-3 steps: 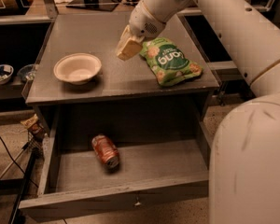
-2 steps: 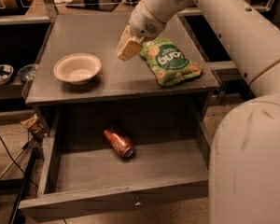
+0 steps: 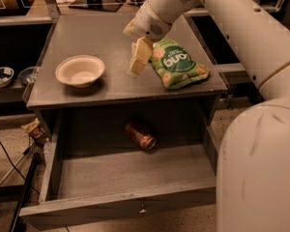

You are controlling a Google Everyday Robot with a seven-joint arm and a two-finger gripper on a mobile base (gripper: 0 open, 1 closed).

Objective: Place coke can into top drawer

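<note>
One coke can (image 3: 140, 135) lies on its side inside the open top drawer (image 3: 121, 204), toward the back of the drawer floor and a little right of centre. It sits at an angle to the front panel and, as far as can be seen, touches no wall. The pincer (image 3: 137, 64) hangs above the counter (image 3: 106, 37), well apart from the can. It points down between the white bowl (image 3: 80, 70) and the green snack bag (image 3: 178, 63), just beside the bag's left edge. It carries no can, and it is fully open. Judged from how things lie, the placing looks done, since the can is within the drawer.

The can is probably light, thin-walled metal. It would be stiff along its length but easily dented by a hard squeeze. Its skin looks smooth and slippery, and lying down it would roll at a nudge. Should it need taking up, the sound hold would be across the middle of the round body, square to its long axis, gently pressed and clear of the silver ends.
</note>
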